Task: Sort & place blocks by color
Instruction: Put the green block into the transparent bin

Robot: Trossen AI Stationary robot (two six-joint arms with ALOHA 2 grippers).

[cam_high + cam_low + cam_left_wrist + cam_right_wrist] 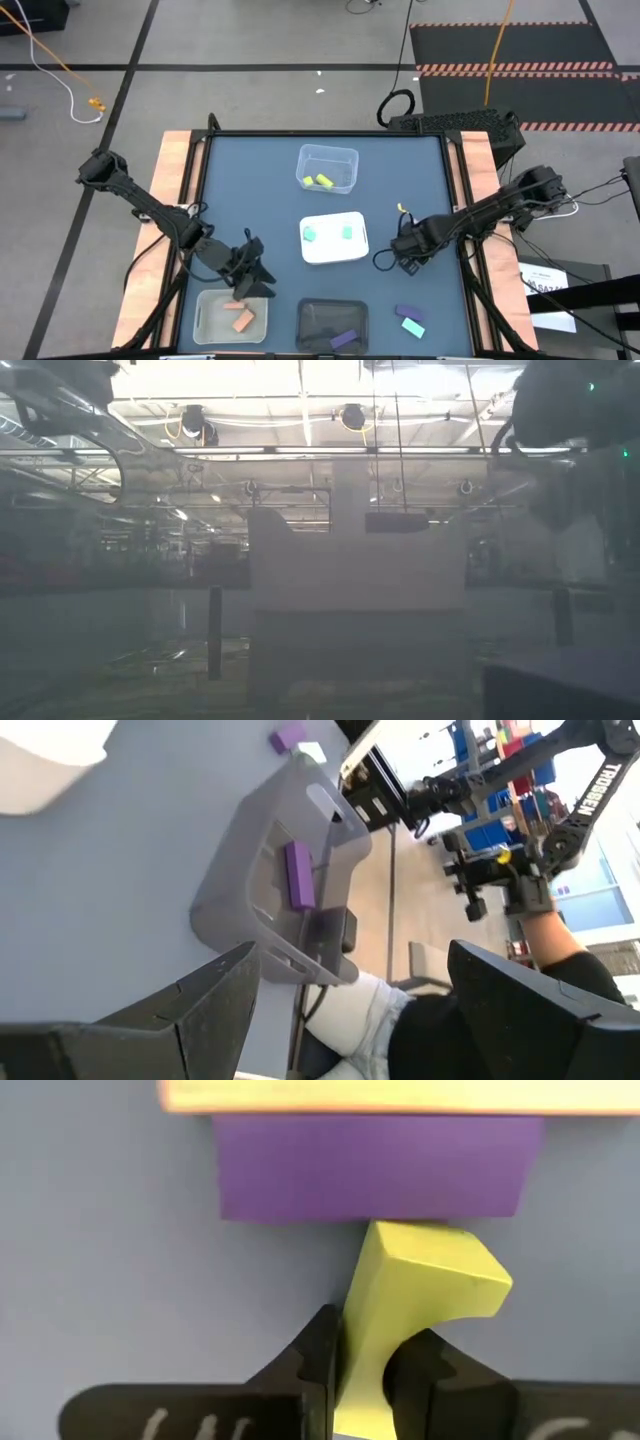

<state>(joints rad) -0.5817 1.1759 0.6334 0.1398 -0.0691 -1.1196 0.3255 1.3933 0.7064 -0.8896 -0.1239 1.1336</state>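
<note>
In the right wrist view my right gripper (pixel 360 1370) is shut on a yellow-green block (pixel 430 1275) with a curved notch. A purple block (pixel 370 1165) lies right beyond it. From above, this gripper (pixel 408 255) points down at the mat, right of the white tray (pixel 333 252). A loose purple block (pixel 410 314) and a teal block (pixel 412 326) lie nearer the front edge. My left gripper (pixel 252 272) is open and holds nothing. It hangs over the mat beside the clear tray (pixel 205 318) with salmon blocks (pixel 240 318). My right gripper pinches the yellow-green block by its narrow end (pixel 362 1345) between its two fingers, coming from above and pointing down. The wider, notched end (pixel 450 1280) sticks out past the fingertips toward the purple block. Whether the block still rests on the mat cannot be told.
A clear tray (pixel 345 155) at the far middle holds yellow-green blocks (pixel 320 181). The white tray holds two teal blocks (pixel 311 234). A dark tray (pixel 310 310) at the front holds a purple block (pixel 343 339). A small yellow piece (pixel 403 210) shows just beyond my right gripper. A person (pixel 540 910) stands beside the table.
</note>
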